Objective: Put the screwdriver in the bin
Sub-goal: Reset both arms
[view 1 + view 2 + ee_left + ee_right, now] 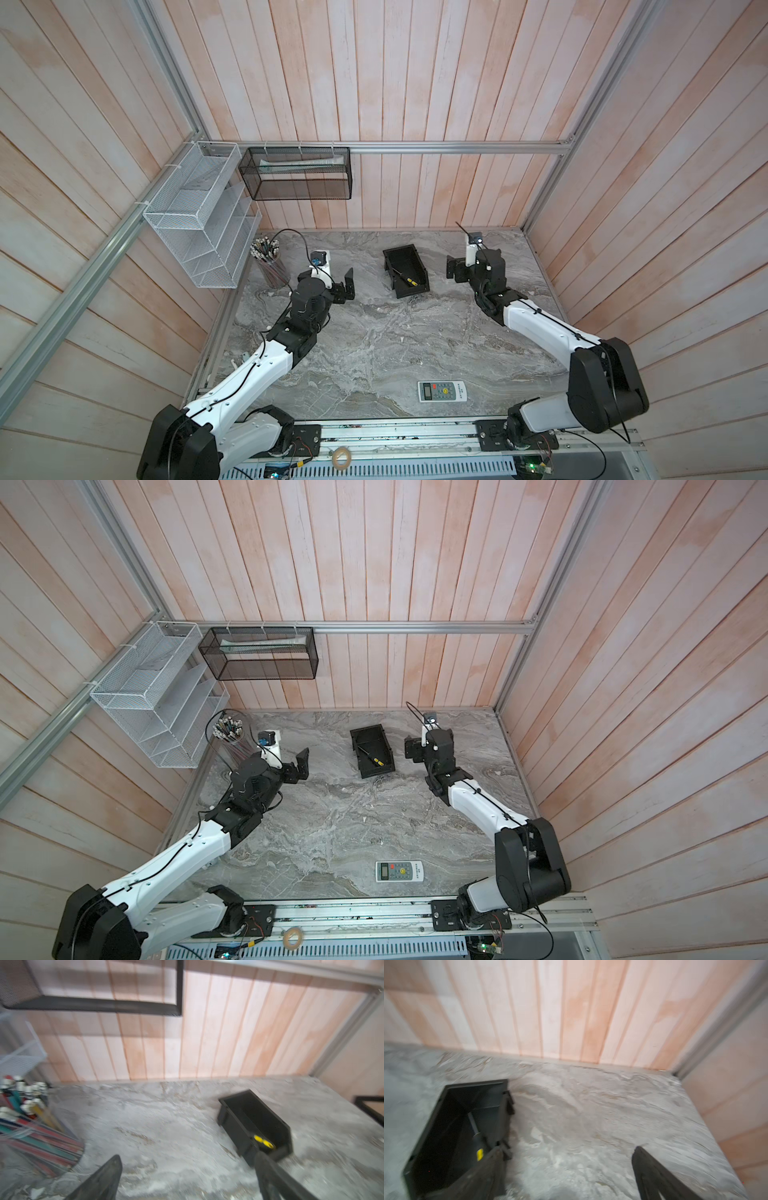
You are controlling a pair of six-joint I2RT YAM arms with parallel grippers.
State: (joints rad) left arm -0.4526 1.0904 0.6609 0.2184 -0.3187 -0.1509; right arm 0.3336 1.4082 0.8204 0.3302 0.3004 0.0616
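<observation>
Black bin, black-and-yellow screwdriver (grey-veined table).

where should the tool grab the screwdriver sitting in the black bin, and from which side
Probably best to take the screwdriver by its black-and-yellow handle, coming straight down through the open top of the bin. It lies low inside, handle toward the low front lip; the solid walls block a sideways approach, and the thin shaft offers little to pinch.
</observation>
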